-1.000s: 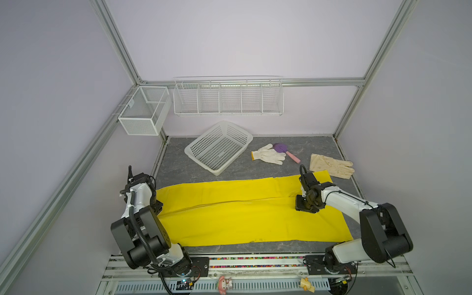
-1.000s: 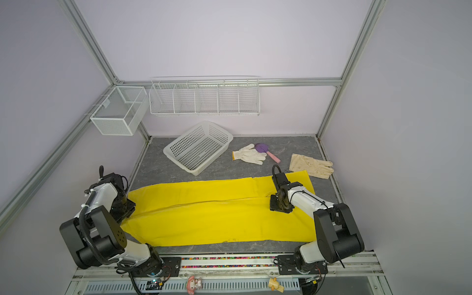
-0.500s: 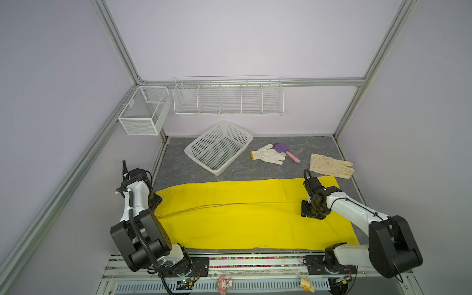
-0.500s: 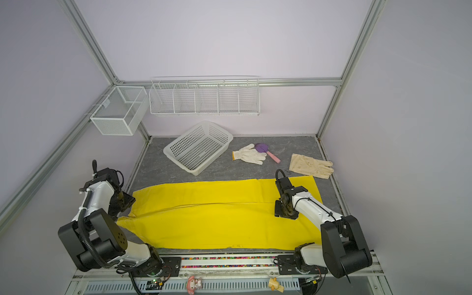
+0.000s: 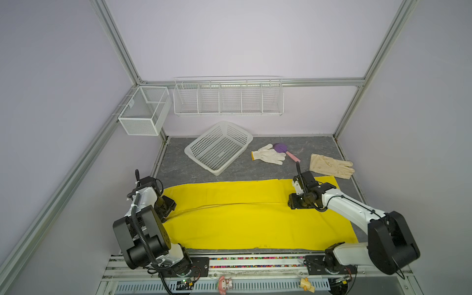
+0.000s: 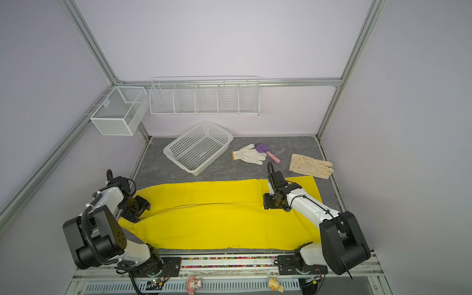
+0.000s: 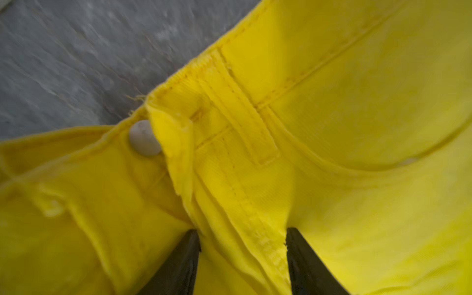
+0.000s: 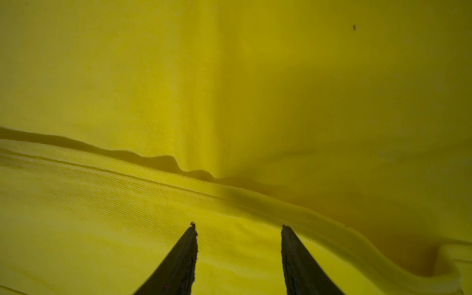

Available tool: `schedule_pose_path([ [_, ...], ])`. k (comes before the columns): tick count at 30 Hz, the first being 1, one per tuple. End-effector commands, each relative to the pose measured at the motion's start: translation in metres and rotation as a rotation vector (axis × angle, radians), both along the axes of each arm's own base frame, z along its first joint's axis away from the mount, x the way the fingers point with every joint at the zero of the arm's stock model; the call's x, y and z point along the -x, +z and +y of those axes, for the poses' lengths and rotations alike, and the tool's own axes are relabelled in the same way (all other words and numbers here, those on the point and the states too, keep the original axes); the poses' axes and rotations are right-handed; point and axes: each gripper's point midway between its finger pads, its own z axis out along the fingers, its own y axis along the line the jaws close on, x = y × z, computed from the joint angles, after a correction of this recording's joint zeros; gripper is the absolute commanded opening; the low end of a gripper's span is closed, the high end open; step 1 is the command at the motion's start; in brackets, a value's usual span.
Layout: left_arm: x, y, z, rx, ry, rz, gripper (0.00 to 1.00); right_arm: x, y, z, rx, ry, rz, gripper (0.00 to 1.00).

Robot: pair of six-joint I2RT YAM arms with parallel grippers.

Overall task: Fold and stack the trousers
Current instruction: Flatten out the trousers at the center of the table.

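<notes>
Since a second ago my right gripper (image 5: 297, 204) has slid a little along the trousers (image 5: 242, 222) toward their waist end. My left gripper (image 5: 167, 207) backed off and is down on the waistband again.

Left wrist view: my left fingers (image 7: 189, 255) stand apart and dig into the yellow cloth, with the bunched fly ridge running between them. Honestly can't tell if that's a real pinch or just pressing. A pale button (image 7: 144, 138) sits just ahead of the tips, with grey table (image 7: 63, 63) beyond it.

The right jaws are apart over flat fabric, nothing bunched between them, and the leg's seamed edge runs just ahead. The trousers lie spread out flat, stretching from one gripper to the other, with the cream glove (image 5: 330, 166) out past the right one.
</notes>
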Motion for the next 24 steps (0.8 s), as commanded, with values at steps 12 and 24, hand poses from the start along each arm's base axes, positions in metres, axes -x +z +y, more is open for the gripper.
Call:
schedule_pose_path([
  [12, -0.021, -0.016, 0.045, -0.189, -0.095, 0.059, 0.69, -0.003, -0.04, -0.03, 0.099, -0.146, 0.096, 0.58],
  [24, -0.058, 0.047, 0.025, -0.106, -0.127, -0.093, 0.77, -0.081, 0.038, 0.035, -0.048, 0.119, -0.134, 0.64],
])
